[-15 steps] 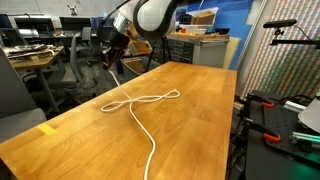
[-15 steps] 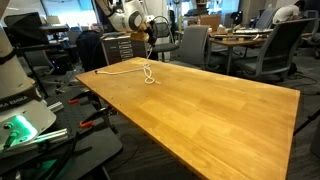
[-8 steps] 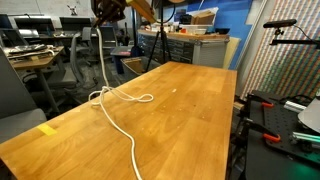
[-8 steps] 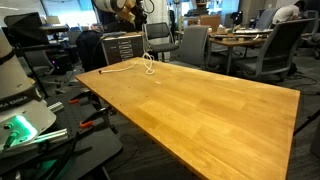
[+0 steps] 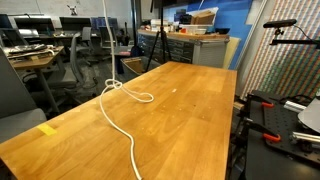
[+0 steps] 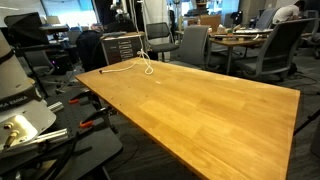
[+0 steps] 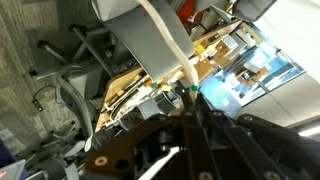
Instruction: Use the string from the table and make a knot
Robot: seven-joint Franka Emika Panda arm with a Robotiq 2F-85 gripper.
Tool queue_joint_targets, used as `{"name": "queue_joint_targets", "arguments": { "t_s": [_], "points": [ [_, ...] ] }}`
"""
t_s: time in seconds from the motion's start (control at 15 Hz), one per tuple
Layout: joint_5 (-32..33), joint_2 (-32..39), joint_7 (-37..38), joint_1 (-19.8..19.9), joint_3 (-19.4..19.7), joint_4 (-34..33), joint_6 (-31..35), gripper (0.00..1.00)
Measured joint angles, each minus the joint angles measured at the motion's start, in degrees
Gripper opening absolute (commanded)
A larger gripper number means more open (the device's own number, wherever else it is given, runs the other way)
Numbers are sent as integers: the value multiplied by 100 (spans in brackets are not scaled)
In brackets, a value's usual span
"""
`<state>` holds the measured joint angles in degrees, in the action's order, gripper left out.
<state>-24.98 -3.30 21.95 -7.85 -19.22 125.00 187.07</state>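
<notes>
The arm has climbed sharply over the last second. It was low over the far end of the worktop, and it has now gone out of the top of the exterior view that shows the yellow tape mark. The string has followed it. One strand now rises almost straight up from the far edge, while the wide crossed loop that lay flat a second ago has shrunk to a small oval near that edge. The rest of the cord trails across the wood towards the near edge.

In the wrist view the tool is closed down tight, and the white string runs straight into its jaws, so it has the cord pinched near one end. In an exterior view the string shows as a rising strand, a small loop and a long tail on the table.

For the task, the lift appears to be drawing slack out and narrowing the loop. No tightened knot is visible yet, and the crossing may simply pull open if the end has not passed through it.
</notes>
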Motion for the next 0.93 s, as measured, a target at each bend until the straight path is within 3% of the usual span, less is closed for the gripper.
{"name": "queue_joint_targets", "arguments": {
  "t_s": [0.33, 0.4, 0.67, 0.93],
  "points": [
    [-784, -1507, 680, 110, 196, 574, -2, 2],
    [-721, -1817, 520, 53, 334, 644, -242, 2],
    [-477, -2711, -755, -628, 1364, 671, -1143, 2],
    [-391, -2567, -2607, -1475, 2801, 1221, -1134, 2]
  ]
}}
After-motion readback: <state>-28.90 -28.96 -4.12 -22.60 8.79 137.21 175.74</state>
